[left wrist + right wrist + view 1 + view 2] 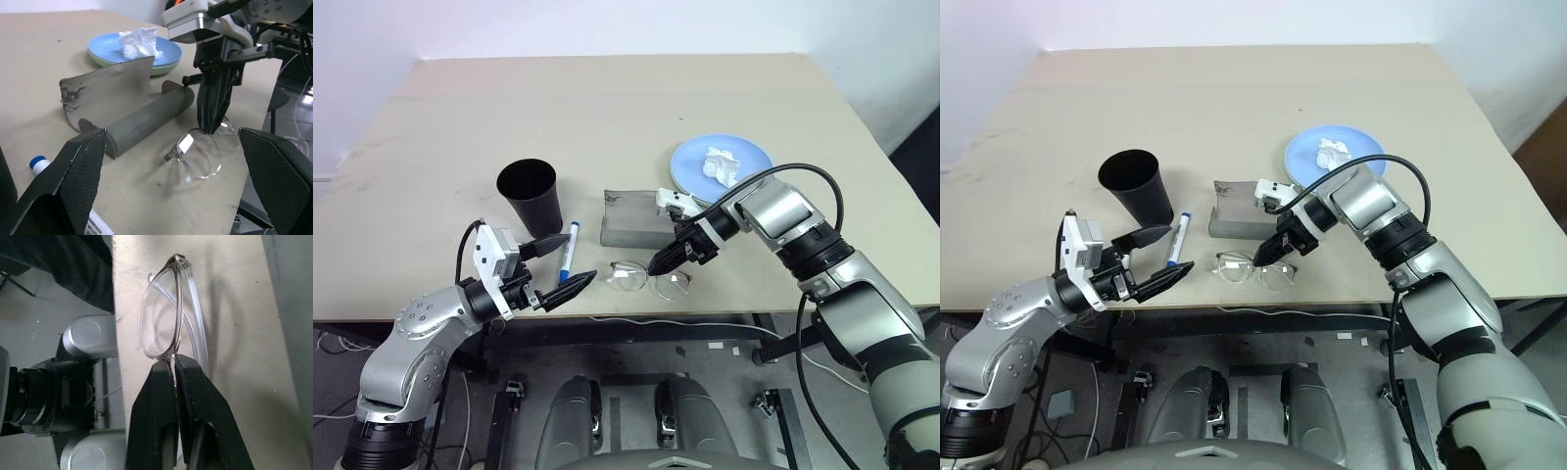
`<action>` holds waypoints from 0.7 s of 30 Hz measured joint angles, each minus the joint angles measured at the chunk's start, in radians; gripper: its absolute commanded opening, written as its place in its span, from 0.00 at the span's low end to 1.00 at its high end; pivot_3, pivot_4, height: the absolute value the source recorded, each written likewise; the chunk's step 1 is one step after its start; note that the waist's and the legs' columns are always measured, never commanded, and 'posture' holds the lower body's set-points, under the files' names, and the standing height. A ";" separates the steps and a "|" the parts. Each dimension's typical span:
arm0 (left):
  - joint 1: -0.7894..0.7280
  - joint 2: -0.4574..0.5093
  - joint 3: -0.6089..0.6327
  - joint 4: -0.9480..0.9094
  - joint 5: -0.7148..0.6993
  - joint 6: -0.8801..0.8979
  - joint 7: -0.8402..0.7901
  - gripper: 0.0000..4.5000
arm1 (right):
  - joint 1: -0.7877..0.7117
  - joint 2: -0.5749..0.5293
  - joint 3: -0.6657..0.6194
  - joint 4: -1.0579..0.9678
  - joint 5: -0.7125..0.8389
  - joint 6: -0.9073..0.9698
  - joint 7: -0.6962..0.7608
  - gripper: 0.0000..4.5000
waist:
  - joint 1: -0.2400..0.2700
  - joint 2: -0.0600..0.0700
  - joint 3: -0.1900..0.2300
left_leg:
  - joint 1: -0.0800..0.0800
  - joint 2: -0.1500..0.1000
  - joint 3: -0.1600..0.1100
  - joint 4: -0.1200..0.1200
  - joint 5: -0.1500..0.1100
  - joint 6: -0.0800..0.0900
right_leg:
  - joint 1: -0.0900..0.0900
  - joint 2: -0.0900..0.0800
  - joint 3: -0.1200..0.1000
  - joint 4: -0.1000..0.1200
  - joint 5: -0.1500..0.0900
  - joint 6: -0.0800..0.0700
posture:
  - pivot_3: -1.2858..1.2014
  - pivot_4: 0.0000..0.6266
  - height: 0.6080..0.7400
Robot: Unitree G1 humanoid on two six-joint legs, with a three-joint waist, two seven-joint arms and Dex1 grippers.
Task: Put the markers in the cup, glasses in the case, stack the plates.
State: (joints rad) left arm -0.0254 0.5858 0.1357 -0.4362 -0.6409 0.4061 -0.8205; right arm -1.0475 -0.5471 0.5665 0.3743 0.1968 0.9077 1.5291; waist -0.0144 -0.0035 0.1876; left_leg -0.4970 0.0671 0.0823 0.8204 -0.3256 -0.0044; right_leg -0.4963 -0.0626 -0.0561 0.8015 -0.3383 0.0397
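Note:
The clear-framed glasses lie folded on the table near its front edge. My right gripper points down at them, shut on the frame at the bridge. Just behind them the grey case lies open. The black cup stands upright to the left, and a white marker with a blue cap lies between it and the case. My left gripper hovers open at the front edge beside the marker, holding nothing. The light blue plate sits on the mint green plate.
A crumpled white tissue lies on the blue plate. The front edge of the table runs right below the glasses. The far half of the tabletop is bare.

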 measured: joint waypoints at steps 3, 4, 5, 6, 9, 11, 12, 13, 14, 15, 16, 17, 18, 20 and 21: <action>-0.010 0.000 0.000 0.000 0.000 0.000 0.000 1.00 | 0.000 -0.004 0.000 -0.010 0.002 0.001 0.008 0.00 | 0.000 0.000 0.000 | 0.000 0.000 0.000 0.000 0.000 0.000 | 0.000 0.000 0.000 0.000 0.000 0.000 | 0.52 0.24 0.47; -0.010 0.000 0.000 0.000 0.000 0.000 -0.001 1.00 | 0.000 -0.007 0.000 -0.017 0.002 0.002 0.010 0.00 | 0.000 0.000 0.000 | 0.000 0.000 0.000 0.000 0.000 0.000 | 0.000 0.000 0.000 0.000 0.000 0.000 | 0.52 0.24 0.47; -0.011 0.000 0.000 0.000 0.000 0.000 -0.001 1.00 | 0.000 -0.013 0.000 -0.024 0.003 0.002 0.012 0.00 | 0.000 0.000 0.000 | -0.001 0.000 0.000 0.000 0.000 0.000 | -0.001 0.000 0.000 0.000 0.000 0.000 | 0.52 0.24 0.47; -0.011 0.000 0.000 0.000 0.000 0.000 -0.002 1.00 | 0.000 -0.021 0.000 -0.031 0.004 0.003 0.013 0.00 | 0.000 0.000 0.000 | -0.001 0.000 0.000 0.000 0.000 0.000 | -0.001 0.000 0.000 -0.001 0.000 0.000 | 0.52 0.24 0.47; -0.010 0.000 0.000 0.000 0.000 0.000 -0.002 1.00 | 0.000 -0.038 -0.003 -0.064 0.013 0.004 0.024 0.00 | 0.000 0.000 0.000 | -0.001 0.000 0.000 -0.001 0.000 0.000 | -0.001 0.000 0.000 -0.002 0.000 0.000 | 0.52 0.24 0.47; -0.007 0.000 0.000 0.000 0.000 0.000 -0.003 1.00 | 0.000 -0.064 -0.014 -0.110 0.023 0.003 0.032 0.00 | 0.001 0.000 0.001 | -0.002 0.000 0.000 -0.001 0.000 0.000 | -0.001 0.000 0.000 -0.002 0.000 0.000 | 0.52 0.24 0.47; -0.004 0.000 0.000 0.000 0.000 0.000 -0.002 1.00 | -0.003 -0.076 -0.025 -0.129 0.026 0.004 0.035 0.00 | 0.001 0.000 0.001 | -0.002 0.000 0.000 -0.001 0.000 0.000 | -0.001 0.000 0.000 -0.002 0.000 0.000 | 0.52 0.24 0.47; -0.001 0.000 0.000 0.000 0.000 0.000 -0.002 1.00 | -0.008 -0.095 -0.037 -0.156 0.035 0.009 0.039 0.00 | 0.001 0.000 0.001 | -0.002 0.000 0.000 -0.001 0.000 0.000 | -0.001 0.000 0.000 -0.002 0.000 0.000 | 0.52 0.24 0.47; 0.004 0.000 0.000 0.000 0.000 0.000 -0.002 1.00 | -0.017 -0.109 -0.049 -0.177 0.046 0.017 0.044 0.00 | 0.001 0.000 0.002 | -0.002 0.000 0.000 -0.001 0.000 0.000 | -0.001 0.000 0.000 -0.003 0.000 0.000 | 0.52 0.24 0.47; 0.009 0.000 0.000 0.000 0.000 -0.001 -0.002 1.00 | -0.029 -0.119 -0.068 -0.198 0.058 0.025 0.048 0.00 | 0.001 0.000 0.002 | -0.002 0.000 0.000 -0.001 0.000 0.000 | -0.001 0.000 0.000 -0.003 0.000 0.000 | 0.52 0.24 0.47; 0.012 -0.001 0.000 0.000 0.000 -0.001 -0.002 1.00 | -0.044 -0.128 -0.082 -0.217 0.068 0.032 0.050 0.00 | 0.000 0.000 0.002 | -0.002 0.000 0.000 -0.002 0.000 0.000 | -0.001 0.000 0.000 -0.003 0.000 0.000 | 0.52 0.24 0.47; 0.012 -0.002 0.000 0.000 0.000 -0.001 -0.002 1.00 | -0.064 -0.137 -0.102 -0.232 0.086 0.044 0.052 0.00 | -0.001 0.000 0.002 | -0.001 0.000 0.000 -0.002 0.000 0.000 | -0.001 0.000 0.000 -0.003 0.000 0.000 | 0.52 0.24 0.47; 0.012 -0.002 0.000 0.001 0.000 -0.001 -0.003 1.00 | -0.078 -0.138 -0.113 -0.234 0.096 0.048 0.052 0.00 | -0.001 0.000 0.002 | -0.001 0.000 0.000 -0.003 0.000 0.000 | -0.001 0.000 0.000 -0.003 0.000 0.000 | 0.52 0.24 0.47; 0.012 -0.004 0.000 0.002 0.001 -0.002 -0.003 1.00 | -0.099 -0.134 -0.127 -0.231 0.107 0.049 0.048 0.00 | -0.001 0.000 0.002 | -0.001 0.000 0.000 -0.003 0.000 0.000 | -0.001 0.000 0.000 -0.004 0.000 0.000 | 0.52 0.24 0.47; 0.012 -0.006 0.000 0.003 0.001 -0.003 -0.003 1.00 | -0.107 -0.127 -0.133 -0.226 0.111 0.046 0.041 0.00 | -0.001 0.000 0.002 | -0.001 0.000 0.000 -0.003 0.000 0.000 | -0.001 0.000 0.000 -0.004 0.000 0.000 | 0.52 0.24 0.47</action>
State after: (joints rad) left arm -0.0129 0.5798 0.1357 -0.4333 -0.6395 0.4034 -0.8236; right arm -1.1548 -0.6745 0.4338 0.1488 0.3080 0.9540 1.5706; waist -0.0153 -0.0039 0.1894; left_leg -0.4982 0.0674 0.0823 0.8171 -0.3257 -0.0043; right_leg -0.4974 -0.0629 -0.0559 0.7976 -0.3384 0.0392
